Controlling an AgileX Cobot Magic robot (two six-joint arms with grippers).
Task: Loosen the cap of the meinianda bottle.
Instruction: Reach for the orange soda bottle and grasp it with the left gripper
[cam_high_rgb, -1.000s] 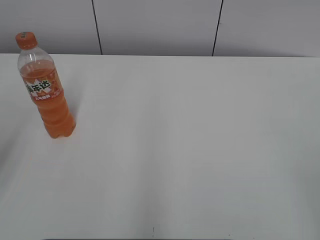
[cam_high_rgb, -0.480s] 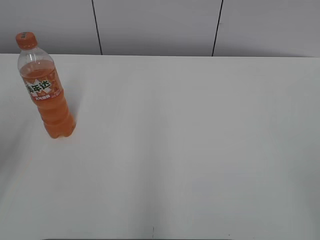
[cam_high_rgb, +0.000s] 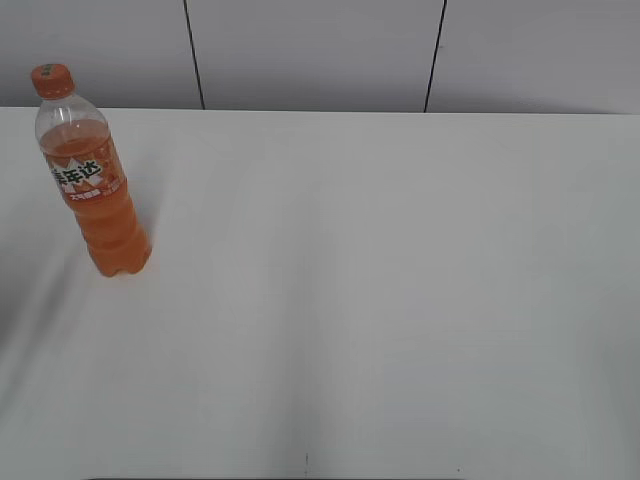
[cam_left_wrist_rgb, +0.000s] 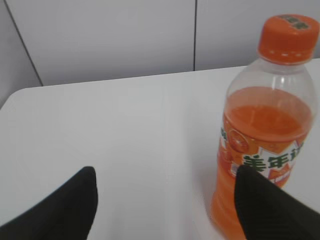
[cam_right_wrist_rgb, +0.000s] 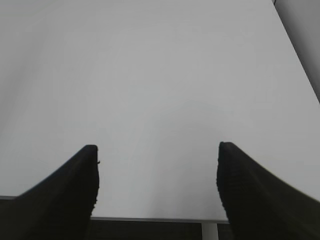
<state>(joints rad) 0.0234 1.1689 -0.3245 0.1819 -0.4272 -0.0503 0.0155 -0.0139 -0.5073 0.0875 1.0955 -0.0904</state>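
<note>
left gripper (cam_left_wrist_rgb: 165, 200): jaws spread wide, nothing in them, sitting low in its wrist view
right gripper (cam_right_wrist_rgb: 157, 187): also wide open and empty, just bare table (cam_right_wrist_rgb: 160, 75) ahead
meinianda bottle (cam_high_rgb: 92, 175): upright, far left of the exterior frame; right side of the left wrist view, just past the right-hand jaw
cap (cam_high_rgb: 51, 79): on top, long axis vertical
nearer arm: left, I'd say by a lot

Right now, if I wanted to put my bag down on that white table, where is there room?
Nearly everywhere. The white table is bare from its middle to its right edge and along the near edge. Only the far left holds something: a tall clear plastic bottle of orange drink with an orange screw cap.
</note>
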